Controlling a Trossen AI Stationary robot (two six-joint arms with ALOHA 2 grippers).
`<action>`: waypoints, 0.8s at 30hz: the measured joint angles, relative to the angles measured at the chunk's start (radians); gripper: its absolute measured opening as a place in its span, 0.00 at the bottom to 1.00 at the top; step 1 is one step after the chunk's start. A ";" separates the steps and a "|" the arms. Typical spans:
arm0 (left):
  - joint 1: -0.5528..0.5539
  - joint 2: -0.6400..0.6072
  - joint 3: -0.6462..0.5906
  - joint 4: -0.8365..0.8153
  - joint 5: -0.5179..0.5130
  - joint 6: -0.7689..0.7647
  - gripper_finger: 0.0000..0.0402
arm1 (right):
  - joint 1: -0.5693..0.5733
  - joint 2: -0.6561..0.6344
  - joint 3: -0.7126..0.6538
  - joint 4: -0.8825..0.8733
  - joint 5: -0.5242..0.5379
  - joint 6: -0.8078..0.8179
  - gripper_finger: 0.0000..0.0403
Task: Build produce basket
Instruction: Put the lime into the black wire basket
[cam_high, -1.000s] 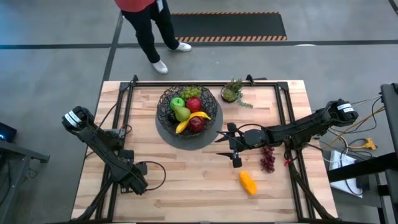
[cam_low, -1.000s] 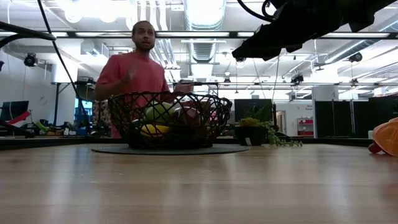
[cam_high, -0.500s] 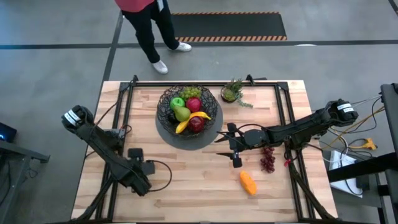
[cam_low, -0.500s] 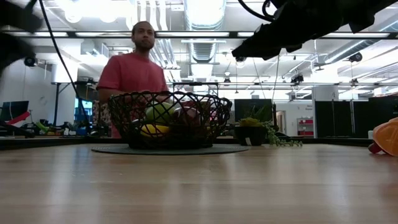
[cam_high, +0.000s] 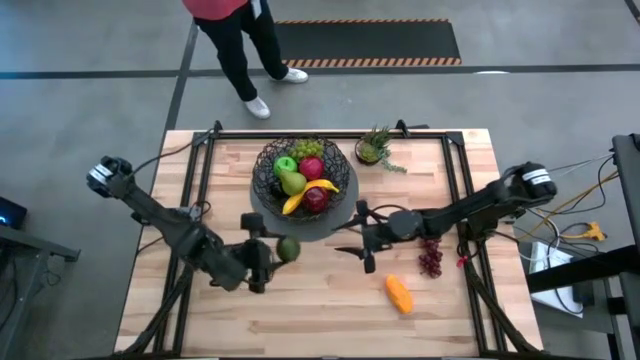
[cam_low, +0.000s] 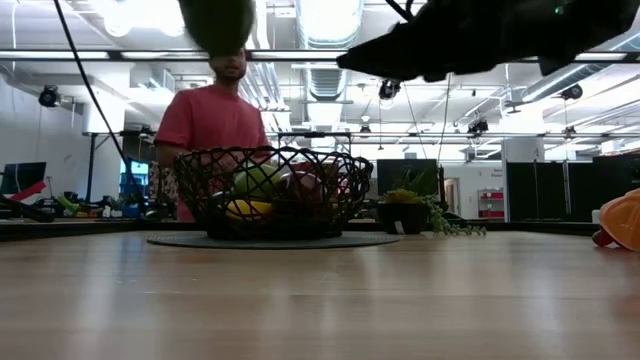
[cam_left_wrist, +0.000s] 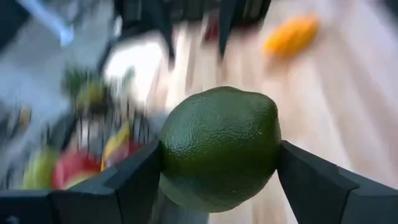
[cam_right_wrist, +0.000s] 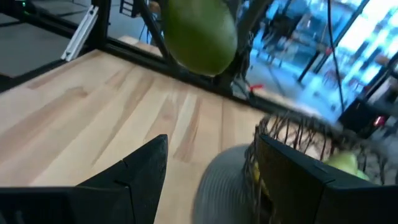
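Observation:
The black wire basket (cam_high: 268, 172) stands on its grey base at the table's far middle, holding apples, a pear, green grapes and a banana. My left gripper (cam_high: 280, 250) is just near of it, shut on a green lime (cam_left_wrist: 217, 146), which also shows in the high view (cam_high: 288, 249) and high in the low view (cam_low: 215, 20). My right gripper (cam_high: 363, 240) hangs open and empty to the basket's right. Purple grapes (cam_high: 431, 255) and an orange piece (cam_high: 399, 294) lie on the table at the right. My left gripper pinches the lime between its two fingers (cam_left_wrist: 124, 180), one on each opposite side (cam_left_wrist: 168, 155). The fingers come about level from the table's left. The lime is lifted clear, high above the table.
A small potted green plant (cam_high: 373, 148) stands to the basket's far right. A person (cam_low: 215, 115) stands beyond the far edge. Black frame rails run along the table's left, right and far sides. Bare wood lies at the near middle.
My left gripper has swung up from the near left of the table toward the right and the basket, turning as it went; the lime it holds now shows lifted clear. My right gripper has shifted a little toward the table's left, staying open.

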 joint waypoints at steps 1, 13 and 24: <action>0.007 -0.017 -0.024 0.086 0.008 0.068 0.67 | 0.002 0.021 0.000 0.041 0.000 -0.020 0.58; 0.068 -0.101 -0.303 0.686 0.047 0.410 0.67 | 0.019 0.168 0.060 0.353 0.038 -0.101 0.61; 0.129 -0.086 -0.326 0.734 0.047 0.408 0.67 | 0.014 0.174 0.183 0.156 0.104 -0.179 0.82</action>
